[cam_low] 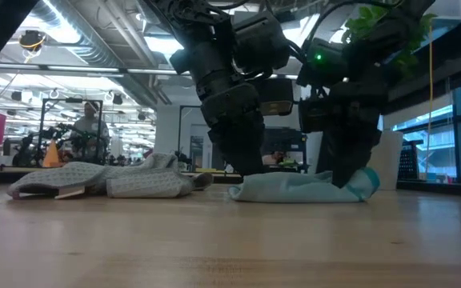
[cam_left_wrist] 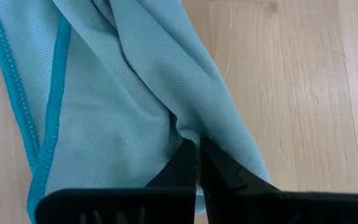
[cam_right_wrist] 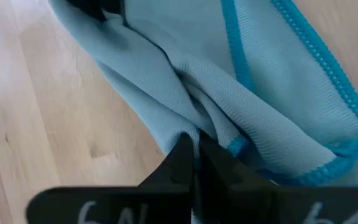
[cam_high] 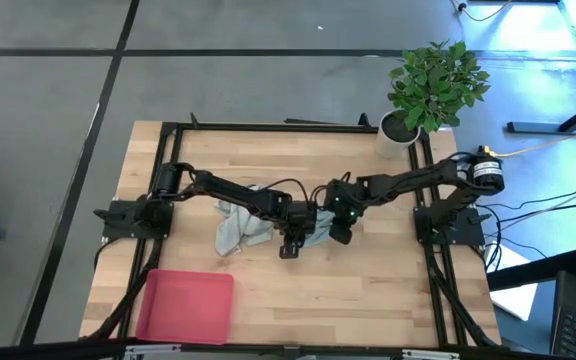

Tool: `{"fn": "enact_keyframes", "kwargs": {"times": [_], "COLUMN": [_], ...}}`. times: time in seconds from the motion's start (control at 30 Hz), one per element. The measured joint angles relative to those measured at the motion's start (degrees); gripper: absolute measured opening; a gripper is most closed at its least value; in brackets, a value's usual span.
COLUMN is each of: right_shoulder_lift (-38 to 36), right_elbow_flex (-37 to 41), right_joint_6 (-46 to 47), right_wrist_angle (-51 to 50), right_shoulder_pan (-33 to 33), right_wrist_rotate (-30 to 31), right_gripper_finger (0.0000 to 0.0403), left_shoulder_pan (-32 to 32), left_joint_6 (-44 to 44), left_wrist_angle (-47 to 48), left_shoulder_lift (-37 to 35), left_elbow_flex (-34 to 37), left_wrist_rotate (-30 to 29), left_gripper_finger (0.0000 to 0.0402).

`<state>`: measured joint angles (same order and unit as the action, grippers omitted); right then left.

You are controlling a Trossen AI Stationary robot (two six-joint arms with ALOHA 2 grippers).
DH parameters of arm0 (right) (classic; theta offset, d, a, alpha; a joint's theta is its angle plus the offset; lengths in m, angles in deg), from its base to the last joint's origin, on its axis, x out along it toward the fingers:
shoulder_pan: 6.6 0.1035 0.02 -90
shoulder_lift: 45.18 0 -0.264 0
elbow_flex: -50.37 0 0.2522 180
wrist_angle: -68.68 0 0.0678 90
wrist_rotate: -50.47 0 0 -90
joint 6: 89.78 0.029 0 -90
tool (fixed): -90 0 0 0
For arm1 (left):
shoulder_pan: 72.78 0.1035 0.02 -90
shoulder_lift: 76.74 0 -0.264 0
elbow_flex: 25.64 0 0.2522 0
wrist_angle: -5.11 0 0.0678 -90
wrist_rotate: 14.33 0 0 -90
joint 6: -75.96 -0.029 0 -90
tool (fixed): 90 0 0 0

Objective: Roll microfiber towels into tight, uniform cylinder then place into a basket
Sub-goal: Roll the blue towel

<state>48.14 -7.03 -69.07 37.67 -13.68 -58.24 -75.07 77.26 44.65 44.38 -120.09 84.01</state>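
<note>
The pale blue-teal microfiber towel [cam_high: 317, 233] lies bunched in a narrow strip at the table's middle [cam_low: 294, 190]. My left gripper [cam_high: 290, 245] is shut on its left end and my right gripper [cam_high: 340, 234] is shut on its right end. The light grey towel [cam_high: 236, 226] lies crumpled on the table just left of them, under my left arm. The pink-red basket [cam_high: 186, 306] sits near the table's front left corner, holding nothing that I can see. My left gripper [cam_left_wrist: 199, 157] pinches a raised fold of the blue towel [cam_left_wrist: 185, 127] between its two fingertips, several bunched layers. The fingers slant steeply down from above. The towel rests slack on the table. My right gripper [cam_right_wrist: 194, 152] pinches a bunched fold [cam_right_wrist: 211, 132] close to the towel's darker blue hem, between its two fingertips. It slants down from above. This end of the towel [cam_low: 365, 182] sits slightly humped, with the remainder on the table.
A white pot with a green plant [cam_high: 400, 130] stands at the far right corner. A black frame [cam_high: 268, 127] runs along the table's edges. Bare wood lies in front of the grippers and to the right of the basket.
</note>
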Motion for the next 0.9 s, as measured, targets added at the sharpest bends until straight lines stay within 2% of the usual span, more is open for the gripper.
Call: {"fn": "enact_keyframes", "kwargs": {"times": [0.33, 0.9], "right_shoulder_lift": [0.9, 1.2], "right_elbow_flex": [-0.1, -0.1], "right_joint_6": [0.0, -0.1], "right_wrist_angle": [-0.3, 0.7], "right_shoulder_pan": [-0.2, -0.2], "right_wrist_rotate": [-0.4, 1.6], "right_gripper_finger": [0.0012, 0.0012], "left_shoulder_pan": [0.0, -0.2], "left_joint_6": [0.1, 0.1], "left_wrist_angle": [1.3, 8.9], "left_shoulder_lift": [-0.5, -4.5], "left_elbow_flex": [0.0, 0.1], "left_wrist_rotate": [-0.5, -10.9], "left_gripper_finger": [0.0000, 0.0000]}}
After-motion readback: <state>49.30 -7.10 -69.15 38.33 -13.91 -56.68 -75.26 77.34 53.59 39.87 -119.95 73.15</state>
